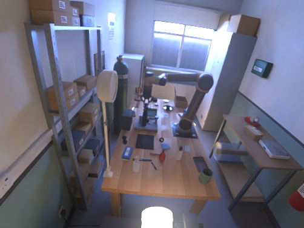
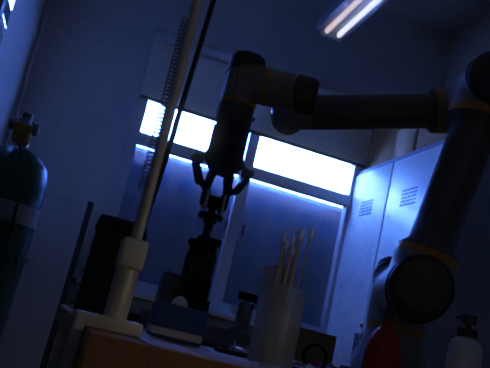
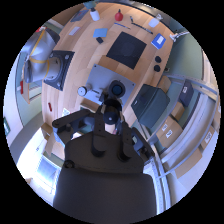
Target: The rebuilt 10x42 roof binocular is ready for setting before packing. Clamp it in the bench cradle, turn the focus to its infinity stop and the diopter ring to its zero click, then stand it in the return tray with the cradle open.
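Note:
The black binocular [image 1: 145, 116] [image 2: 202, 270] stands upright in the bench cradle [image 1: 146, 124] [image 3: 103, 87] at the far left of the workbench, and my gripper [image 3: 111, 116] [image 2: 216, 199] [image 1: 146, 103] reaches down from above and is closed on the round knob [image 3: 110, 117] at the binocular's top end. One eyepiece [image 3: 117, 89] shows beside it in the wrist camera. The cradle's round clamp knob [image 3: 82, 90] sticks out to one side. A small open tray [image 1: 152, 113] sits just behind the cradle.
A dark box [image 1: 127, 119] [image 3: 150, 104] stands close on the cradle's left, with the lamp pole [image 1: 106, 133] and shelving beyond. My arm's base [image 1: 184, 129] is bolted on the right. A black mat [image 1: 144, 141], bottles, pens and a green mug [image 1: 205, 176] lie nearer the front.

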Tool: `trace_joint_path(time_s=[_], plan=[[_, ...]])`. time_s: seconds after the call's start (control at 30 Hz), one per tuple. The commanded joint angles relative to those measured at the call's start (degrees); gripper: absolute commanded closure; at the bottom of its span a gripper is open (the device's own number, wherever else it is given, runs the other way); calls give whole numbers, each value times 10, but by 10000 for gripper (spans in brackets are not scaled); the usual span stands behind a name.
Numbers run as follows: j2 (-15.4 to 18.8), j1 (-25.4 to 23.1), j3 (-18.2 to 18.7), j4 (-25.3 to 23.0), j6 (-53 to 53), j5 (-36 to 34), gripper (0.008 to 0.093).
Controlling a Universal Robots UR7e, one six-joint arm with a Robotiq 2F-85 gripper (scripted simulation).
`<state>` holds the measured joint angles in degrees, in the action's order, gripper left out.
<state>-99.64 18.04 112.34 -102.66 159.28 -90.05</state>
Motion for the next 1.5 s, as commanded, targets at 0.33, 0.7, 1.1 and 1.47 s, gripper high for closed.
trace_joint_path(time_s=[0.33,0.7,1.1,1.47], plan=[[0,0,0,-1,-49,0,934],[0,0,0,-1,-161,0,934],[0,0,0,-1,-357,0,934],[0,0,0,-1,-587,0,934]])
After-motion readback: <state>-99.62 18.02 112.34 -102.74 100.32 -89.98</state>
